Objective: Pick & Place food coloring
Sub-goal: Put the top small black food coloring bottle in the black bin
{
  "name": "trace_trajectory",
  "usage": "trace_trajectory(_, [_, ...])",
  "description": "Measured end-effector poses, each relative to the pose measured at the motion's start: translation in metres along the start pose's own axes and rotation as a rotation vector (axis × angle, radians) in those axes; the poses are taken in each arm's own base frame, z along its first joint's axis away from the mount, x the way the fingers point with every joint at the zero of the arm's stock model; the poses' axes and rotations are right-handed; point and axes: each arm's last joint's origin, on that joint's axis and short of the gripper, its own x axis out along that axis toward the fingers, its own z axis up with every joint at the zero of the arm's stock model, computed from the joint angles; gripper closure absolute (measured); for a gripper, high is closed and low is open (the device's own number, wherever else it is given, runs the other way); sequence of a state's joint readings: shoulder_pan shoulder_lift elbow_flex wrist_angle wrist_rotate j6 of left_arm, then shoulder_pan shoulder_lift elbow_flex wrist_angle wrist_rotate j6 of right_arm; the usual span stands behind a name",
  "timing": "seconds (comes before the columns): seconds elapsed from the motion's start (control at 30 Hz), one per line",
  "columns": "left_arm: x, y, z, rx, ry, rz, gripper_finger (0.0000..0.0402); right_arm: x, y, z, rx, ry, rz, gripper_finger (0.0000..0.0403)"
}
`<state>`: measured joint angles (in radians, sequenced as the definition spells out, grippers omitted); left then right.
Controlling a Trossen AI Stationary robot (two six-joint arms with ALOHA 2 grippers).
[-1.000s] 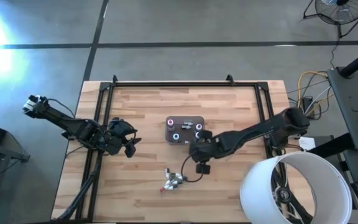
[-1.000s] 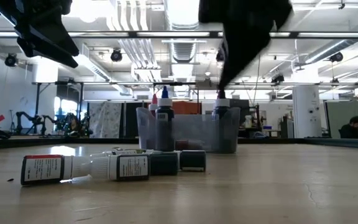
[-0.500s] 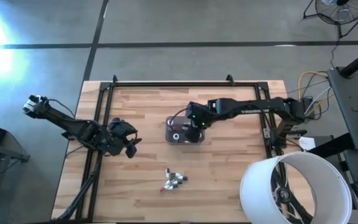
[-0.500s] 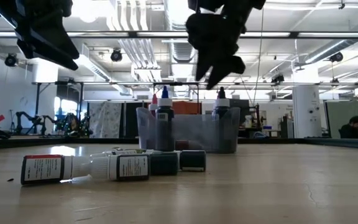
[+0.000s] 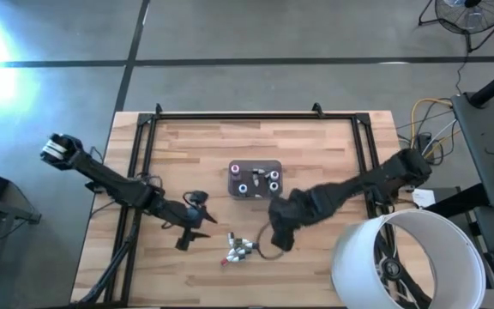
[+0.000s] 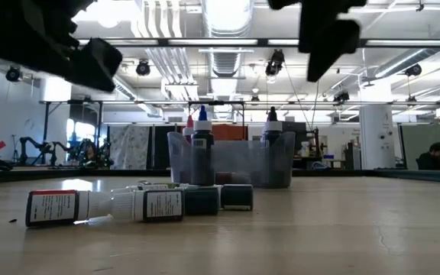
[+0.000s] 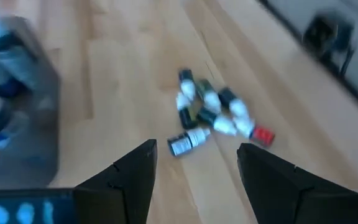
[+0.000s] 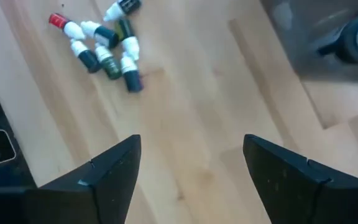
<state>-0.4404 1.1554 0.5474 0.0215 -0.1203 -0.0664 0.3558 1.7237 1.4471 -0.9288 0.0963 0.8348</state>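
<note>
Near table's front edge: loose food coloring (image 5: pixel 239 250) bottles, perhaps six, lying clustered. Left gripper (image 5: pixel 194 230) and right gripper (image 5: pixel 281 238) flank them, both spread, empty.

We can read no text anywhere. In the low view, the bottles (image 6: pixel 105 206) lying on the bench (image 6: pixel 319 237) carry white labels with dark print, but the lettering is too small for us to make out. In the left wrist view we see pale blue marks on a dark strip (image 7: pixel 17 211) at the edge, blurred beyond reading. In the right wrist view, the bottles' labels are too small to show any words. We find no brand, number or sign that is legible in the room behind.
</note>
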Motion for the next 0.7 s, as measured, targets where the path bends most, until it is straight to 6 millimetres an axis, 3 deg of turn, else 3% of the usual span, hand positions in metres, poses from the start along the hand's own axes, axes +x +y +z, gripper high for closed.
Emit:
trace_trajectory(0.13, [0.024, -0.006, -0.005, 0.223, 0.154, -0.075, 0.0202, -0.003, 0.016, -0.019, -0.013, -0.043, -0.033, 0.0137])
trace_trajectory(0.27, [0.05, -0.007, 0.006, 0.444, 0.198, -0.111, 0.0202, -0.004, 0.022, -0.027, 0.01, -0.043, -0.026, 0.0146])
trace_trajectory(0.47, [0.083, 0.001, 0.025, 0.53, 0.283, -0.109, 0.0202, -0.006, 0.027, -0.035, 0.007, -0.045, -0.021, 0.0151])
trace_trajectory(0.6, [0.102, 0.0, 0.026, 0.681, 0.382, -0.163, 0.0202, -0.006, 0.03, -0.039, -0.011, -0.043, -0.018, 0.0152])
trace_trajectory(0.7, [0.113, 0.002, 0.026, 0.694, 0.457, -0.187, 0.0202, -0.007, 0.032, -0.042, -0.027, -0.05, -0.021, 0.0152])
